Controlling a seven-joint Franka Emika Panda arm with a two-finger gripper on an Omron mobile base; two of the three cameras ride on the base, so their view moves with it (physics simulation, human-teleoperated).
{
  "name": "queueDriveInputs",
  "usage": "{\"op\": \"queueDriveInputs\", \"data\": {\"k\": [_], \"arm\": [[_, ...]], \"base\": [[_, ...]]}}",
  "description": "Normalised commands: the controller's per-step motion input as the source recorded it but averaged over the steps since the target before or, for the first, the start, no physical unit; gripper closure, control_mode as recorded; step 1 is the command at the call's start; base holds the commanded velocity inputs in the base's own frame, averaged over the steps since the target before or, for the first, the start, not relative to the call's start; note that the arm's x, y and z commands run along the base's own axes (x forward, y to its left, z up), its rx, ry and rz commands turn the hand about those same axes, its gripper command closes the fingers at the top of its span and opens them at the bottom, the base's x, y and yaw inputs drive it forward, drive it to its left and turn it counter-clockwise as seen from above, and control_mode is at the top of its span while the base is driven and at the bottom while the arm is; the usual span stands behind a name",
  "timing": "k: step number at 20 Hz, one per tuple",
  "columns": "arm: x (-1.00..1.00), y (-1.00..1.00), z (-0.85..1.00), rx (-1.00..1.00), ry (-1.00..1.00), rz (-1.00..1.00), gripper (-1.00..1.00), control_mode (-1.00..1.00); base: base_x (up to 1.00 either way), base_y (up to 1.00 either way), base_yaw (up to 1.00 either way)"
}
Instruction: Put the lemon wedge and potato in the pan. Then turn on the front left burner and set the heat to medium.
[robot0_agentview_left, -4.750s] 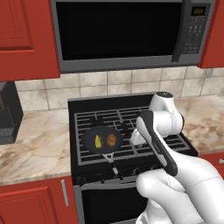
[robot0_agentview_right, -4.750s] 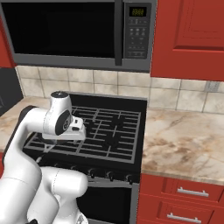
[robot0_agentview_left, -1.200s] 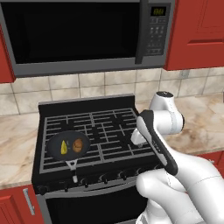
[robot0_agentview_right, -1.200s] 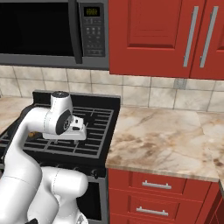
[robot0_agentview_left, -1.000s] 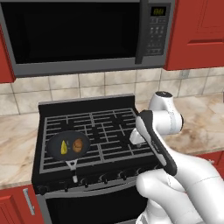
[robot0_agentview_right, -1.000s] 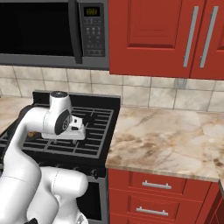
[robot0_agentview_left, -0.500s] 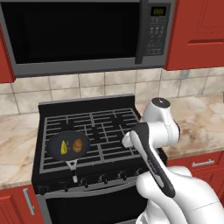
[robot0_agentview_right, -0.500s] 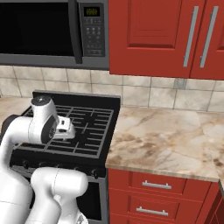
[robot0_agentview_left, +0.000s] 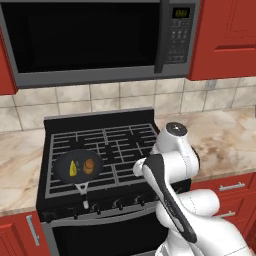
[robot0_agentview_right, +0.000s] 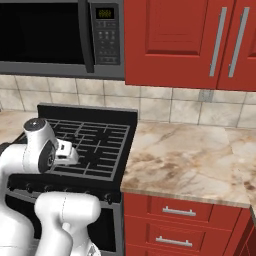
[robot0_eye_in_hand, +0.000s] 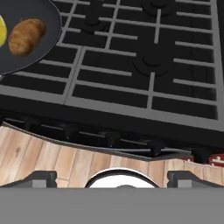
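Both foods already sit in the pan (robot0_agentview_left: 77, 166): the lemon wedge (robot0_agentview_left: 73, 169) on its left half, the potato (robot0_agentview_left: 89, 166) just beside it on the right. The pan rests on the front left burner (robot0_agentview_left: 75, 175) of the stove (robot0_agentview_left: 115, 145), with its handle pointing toward the stove's front edge. So, judging by how things lie, what remains for you is the burner control.

Your tool (robot0_eye_in_hand: 112, 177) is released, its fingers spread wide with nothing between them. In the hand view it looks down over the front edge of the stove, with the row of knobs (robot0_eye_in_hand: 111, 139) running across just below the grate. The pan (robot0_eye_in_hand: 24, 33) and the potato (robot0_eye_in_hand: 26, 36) sit in the upper left corner of that view.

That is the relation your move turns on. The pan's burner lies to the left of the tool, so its control most likely lies leftward along the knob row too. Which knob serves which burner cannot be read from these pictures. In the left base view the knobs (robot0_agentview_left: 107, 204) sit on the stove's front panel, below and left of the arm's wrist. Expect to shift the tool left and lower, facing the panel, before you close on a knob.
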Motion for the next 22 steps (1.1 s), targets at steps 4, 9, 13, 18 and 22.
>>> {"op": "queueDriveInputs", "data": {"k": [4,9,13,18,22], "arm": [[0.13,0.75,-0.18,0.00,0.00,-0.31,-1.00,-1.00],[0.00,0.34,-0.27,0.07,-0.04,-0.27,-1.00,-1.00],[0.00,0.14,-0.25,0.05,-0.12,-0.17,-1.00,-1.00],[-0.02,0.10,-0.14,0.03,-0.17,-0.03,-1.00,-1.00],[-0.14,0.22,-0.06,0.03,-0.22,0.00,-1.00,-1.00]], "base": [[0.00,0.00,0.00],[0.00,0.00,0.00],[0.00,0.00,0.00],[0.00,0.00,0.00],[0.00,0.00,0.00]]}}
